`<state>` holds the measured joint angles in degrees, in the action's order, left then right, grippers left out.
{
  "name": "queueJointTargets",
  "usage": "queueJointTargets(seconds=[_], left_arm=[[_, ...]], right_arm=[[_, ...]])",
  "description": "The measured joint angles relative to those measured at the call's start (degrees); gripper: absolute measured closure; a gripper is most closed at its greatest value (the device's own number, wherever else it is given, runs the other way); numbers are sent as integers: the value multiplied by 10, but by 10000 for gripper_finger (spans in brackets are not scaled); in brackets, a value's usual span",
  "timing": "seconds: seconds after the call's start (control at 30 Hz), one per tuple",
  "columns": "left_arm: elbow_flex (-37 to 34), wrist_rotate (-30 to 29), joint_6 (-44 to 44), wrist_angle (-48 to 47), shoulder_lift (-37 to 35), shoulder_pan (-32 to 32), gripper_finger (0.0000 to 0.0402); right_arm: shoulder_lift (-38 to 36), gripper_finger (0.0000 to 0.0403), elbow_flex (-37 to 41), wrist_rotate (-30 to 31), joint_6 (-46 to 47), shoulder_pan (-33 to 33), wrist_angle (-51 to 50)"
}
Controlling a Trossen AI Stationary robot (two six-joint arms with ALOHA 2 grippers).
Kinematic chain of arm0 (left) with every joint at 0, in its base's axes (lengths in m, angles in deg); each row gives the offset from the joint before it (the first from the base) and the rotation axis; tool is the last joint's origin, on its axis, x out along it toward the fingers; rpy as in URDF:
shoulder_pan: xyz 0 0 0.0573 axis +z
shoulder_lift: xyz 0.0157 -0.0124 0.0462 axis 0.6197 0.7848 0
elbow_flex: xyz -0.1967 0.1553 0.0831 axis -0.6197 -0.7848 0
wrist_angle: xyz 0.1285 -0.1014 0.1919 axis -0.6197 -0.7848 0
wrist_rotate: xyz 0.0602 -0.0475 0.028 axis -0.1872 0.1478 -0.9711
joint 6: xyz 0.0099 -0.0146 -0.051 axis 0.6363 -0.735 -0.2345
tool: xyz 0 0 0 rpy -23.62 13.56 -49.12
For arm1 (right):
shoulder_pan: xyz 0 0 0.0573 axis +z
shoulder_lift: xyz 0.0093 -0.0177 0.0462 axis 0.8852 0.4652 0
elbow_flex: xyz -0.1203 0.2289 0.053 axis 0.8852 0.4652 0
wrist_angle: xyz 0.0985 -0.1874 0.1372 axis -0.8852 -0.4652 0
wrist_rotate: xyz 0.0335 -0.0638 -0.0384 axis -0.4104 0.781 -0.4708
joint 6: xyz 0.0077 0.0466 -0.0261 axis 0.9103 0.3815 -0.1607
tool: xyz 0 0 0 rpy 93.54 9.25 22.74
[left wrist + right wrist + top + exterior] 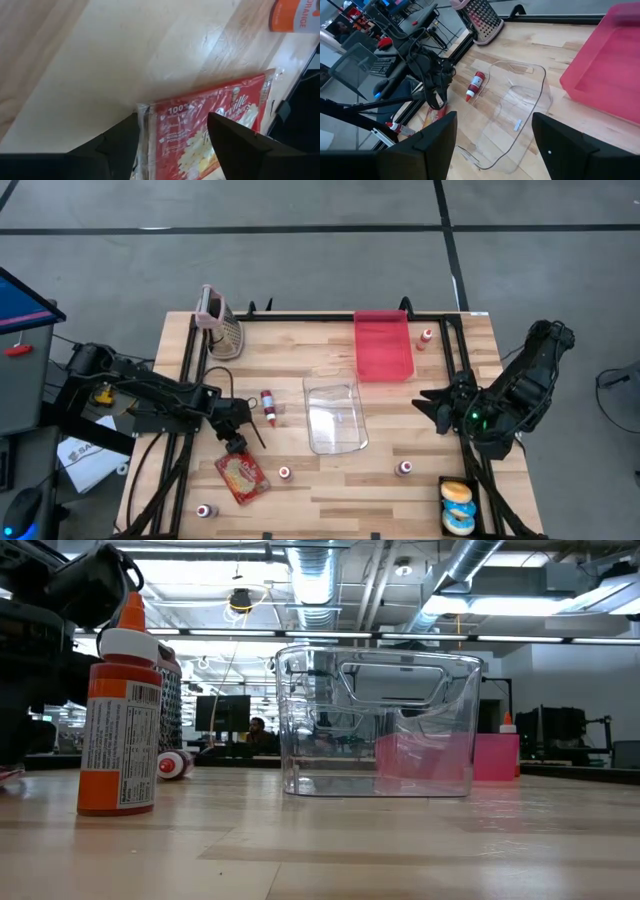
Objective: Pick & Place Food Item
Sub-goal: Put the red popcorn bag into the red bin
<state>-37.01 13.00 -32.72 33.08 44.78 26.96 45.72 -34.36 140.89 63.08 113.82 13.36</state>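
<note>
Part of the flat red popcorn packet is cut off in the left wrist view. It lies flat on the wooden table near its front left corner. Left gripper angled down just above its edge, fingers spread, nothing held. Right gripper raised at right, released

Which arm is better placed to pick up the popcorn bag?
Left. Its gripper hangs right over the popcorn bag, jaws open astride its edge. The right gripper waits across the table.

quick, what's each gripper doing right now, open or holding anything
Left gripper: open, empty, straddling the popcorn packet.
Right gripper: open, empty, raised at the table's right side.
</note>
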Motion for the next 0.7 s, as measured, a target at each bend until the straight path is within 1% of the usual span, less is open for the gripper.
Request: queueJointTargets(seconds=[0.13,0.23,0.37,0.53,0.57,0.7], left_arm=[[-1,5,-2,2,1,0,198],[-2,10,-4,0,1,-1,229],[-2,9,-5,-5,1,-1,288],[-2,9,-3,-4,1,0,382],[-2,9,-3,-2,1,0,391],[-2,17,-7,21,0,0,399]], right_arm=[[0,153,0,0,0,0,1],[0,153,0,0,-1,0,4],[0,153,0,0,-2,0,5],[0,153,0,0,-2,0,5],[0,153,0,0,-4,0,5],[0,153,0,0,-6,0,5]])
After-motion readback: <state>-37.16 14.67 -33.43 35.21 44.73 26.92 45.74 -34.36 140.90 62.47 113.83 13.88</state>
